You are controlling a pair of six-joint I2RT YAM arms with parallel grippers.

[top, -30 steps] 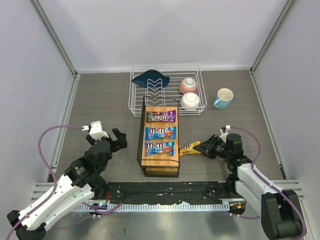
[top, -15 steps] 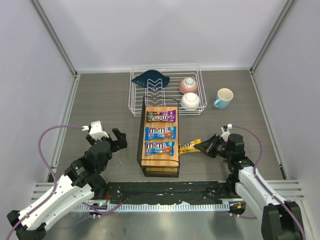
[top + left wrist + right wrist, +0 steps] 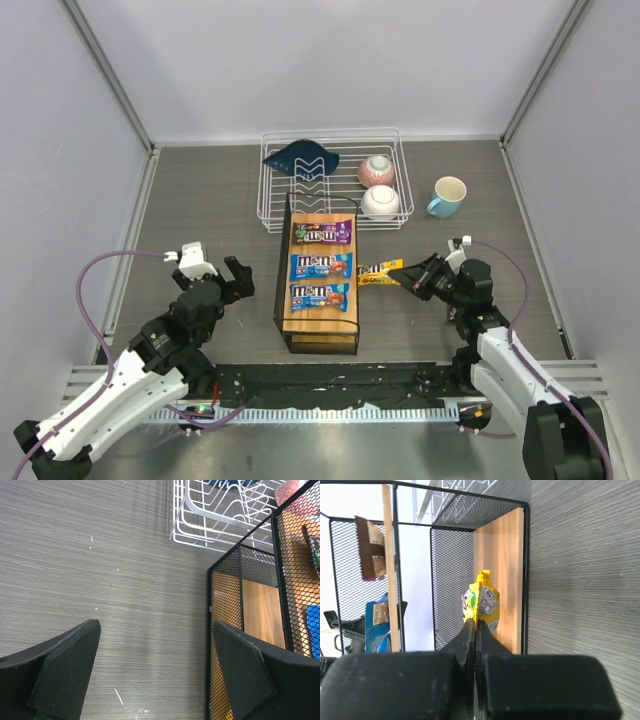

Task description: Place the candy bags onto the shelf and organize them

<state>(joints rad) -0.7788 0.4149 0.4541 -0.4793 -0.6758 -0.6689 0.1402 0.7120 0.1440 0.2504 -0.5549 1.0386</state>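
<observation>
The shelf (image 3: 284, 318) has a black mesh frame and a wooden top. On it lie a purple candy bag (image 3: 322, 233), a blue one (image 3: 320, 266) and a second blue one (image 3: 320, 297). My right gripper (image 3: 410, 277) is shut on a yellow candy bag (image 3: 378, 271) and holds it just right of the shelf, level with the middle blue bag. In the right wrist view the yellow bag (image 3: 482, 602) stands edge-on between my closed fingers, facing the shelf (image 3: 501, 575). My left gripper (image 3: 238, 279) is open and empty, left of the shelf (image 3: 240, 600).
A white wire dish rack (image 3: 385, 215) stands behind the shelf with a dark blue dish (image 3: 300, 157) and two bowls (image 3: 378, 186) in it. A light blue mug (image 3: 447, 196) stands to the rack's right. The rack (image 3: 200, 510) also shows in the left wrist view.
My right gripper has lifted the yellow bag and carried it back along the shelf's right side, from beside the front blue bag to beside the middle one. The left arm has not moved.
</observation>
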